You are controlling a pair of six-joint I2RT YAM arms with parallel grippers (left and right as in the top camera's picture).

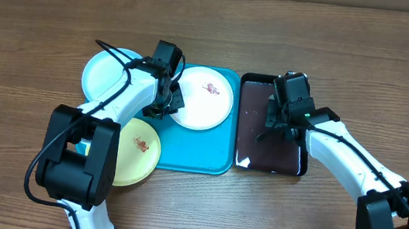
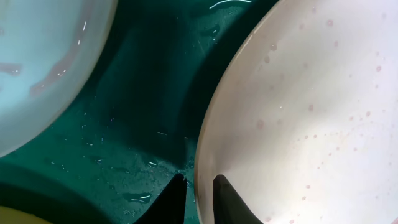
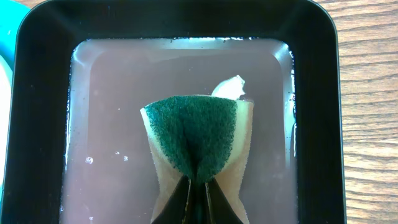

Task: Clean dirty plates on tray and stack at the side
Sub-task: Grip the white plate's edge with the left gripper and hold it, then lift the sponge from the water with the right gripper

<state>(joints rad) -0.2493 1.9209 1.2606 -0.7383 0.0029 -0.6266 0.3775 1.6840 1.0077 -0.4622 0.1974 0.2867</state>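
Left gripper (image 2: 199, 182) jaws straddle white plate (image 1: 205, 97) rim, far side of turquoise tray (image 1: 215, 153); cannot tell if clamped. Wet rim may slip. Right gripper (image 3: 198, 188) clenches sponge (image 3: 193, 130) over dark tray (image 3: 37, 93); could drip.

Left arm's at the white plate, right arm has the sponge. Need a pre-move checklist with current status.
1. Left gripper straddles the rim of the round white plate: ok.
2. Left grip firm on that rim: cannot tell.
3. Right gripper shut on the yellow sponge with green scouring face: ok.
4. Sponge hangs over the glossy black tray of murky water, away from the plates: ok.
5. White plate clean: not ok, a reddish smear shows.
6. White plate lies on the flat turquoise plastic tray: ok.
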